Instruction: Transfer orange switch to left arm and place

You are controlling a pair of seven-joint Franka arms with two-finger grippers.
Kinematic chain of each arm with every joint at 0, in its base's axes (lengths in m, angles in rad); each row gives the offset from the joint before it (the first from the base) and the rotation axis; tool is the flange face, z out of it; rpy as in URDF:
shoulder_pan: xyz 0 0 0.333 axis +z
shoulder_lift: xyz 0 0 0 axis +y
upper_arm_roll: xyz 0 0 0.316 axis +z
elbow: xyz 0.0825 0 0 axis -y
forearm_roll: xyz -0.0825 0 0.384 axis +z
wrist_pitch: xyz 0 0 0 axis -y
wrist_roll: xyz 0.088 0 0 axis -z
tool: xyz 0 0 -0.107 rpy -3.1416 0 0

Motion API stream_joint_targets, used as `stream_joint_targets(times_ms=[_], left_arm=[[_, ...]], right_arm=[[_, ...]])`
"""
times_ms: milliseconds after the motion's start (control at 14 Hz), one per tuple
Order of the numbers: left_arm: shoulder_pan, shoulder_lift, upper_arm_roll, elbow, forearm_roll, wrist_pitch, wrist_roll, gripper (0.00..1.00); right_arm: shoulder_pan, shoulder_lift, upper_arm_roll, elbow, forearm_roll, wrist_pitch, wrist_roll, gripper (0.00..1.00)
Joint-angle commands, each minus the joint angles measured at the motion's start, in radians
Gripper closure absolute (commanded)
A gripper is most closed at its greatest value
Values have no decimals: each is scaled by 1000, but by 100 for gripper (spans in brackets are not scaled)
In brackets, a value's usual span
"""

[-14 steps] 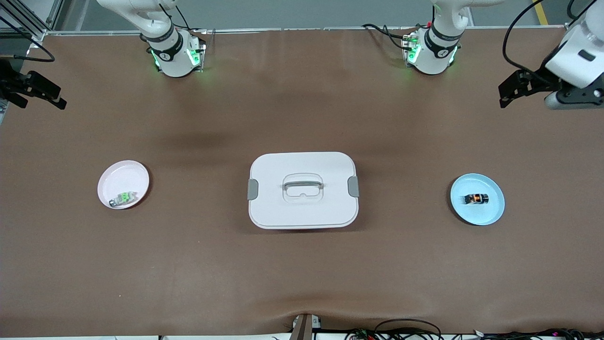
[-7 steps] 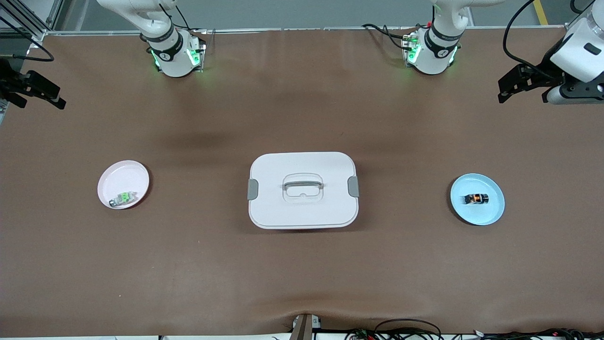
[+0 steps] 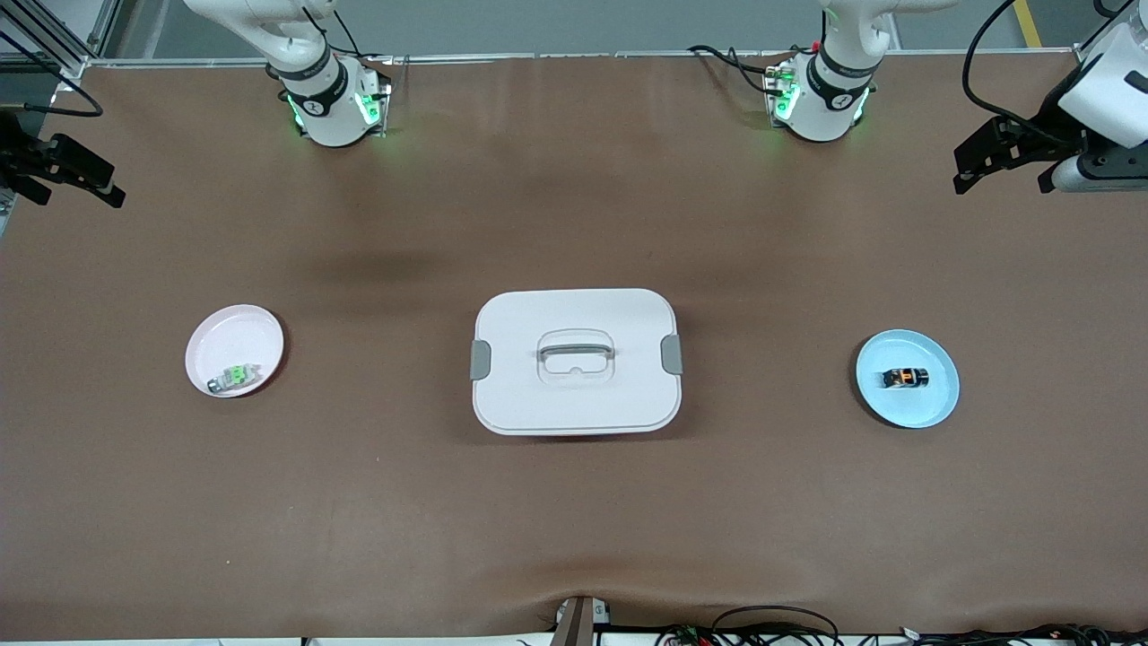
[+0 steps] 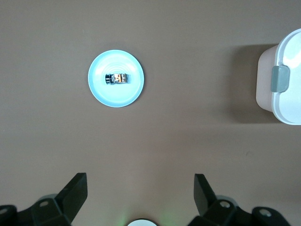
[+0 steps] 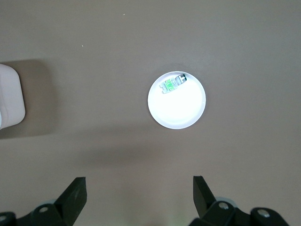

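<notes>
On the blue plate [image 3: 933, 404], orange switch [image 3: 904, 378] lies lengthwise along table; both pincers wide.

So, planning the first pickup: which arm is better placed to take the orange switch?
Left. Its open hand hangs at the table end where the orange switch lies on the blue plate.

tabletop [image 3: 574, 538]: brown mat, evenly lit | floor [image 3: 574, 27]: grey strip | frame [image 3: 54, 36]: aluminium, corner | cables [image 3: 771, 628]: front edge
</notes>
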Motion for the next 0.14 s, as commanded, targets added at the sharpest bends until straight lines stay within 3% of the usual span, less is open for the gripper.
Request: stream_joint_targets(times_ms=[0, 71], left_arm=[[-1, 17, 7, 24, -5, -22, 24, 0], [-2, 19, 7, 24, -5, -22, 23, 0]], right_arm=[[-17, 7, 12, 20, -11, -15, 9, 0], [-17, 7, 12, 20, -11, -15, 9, 0]])
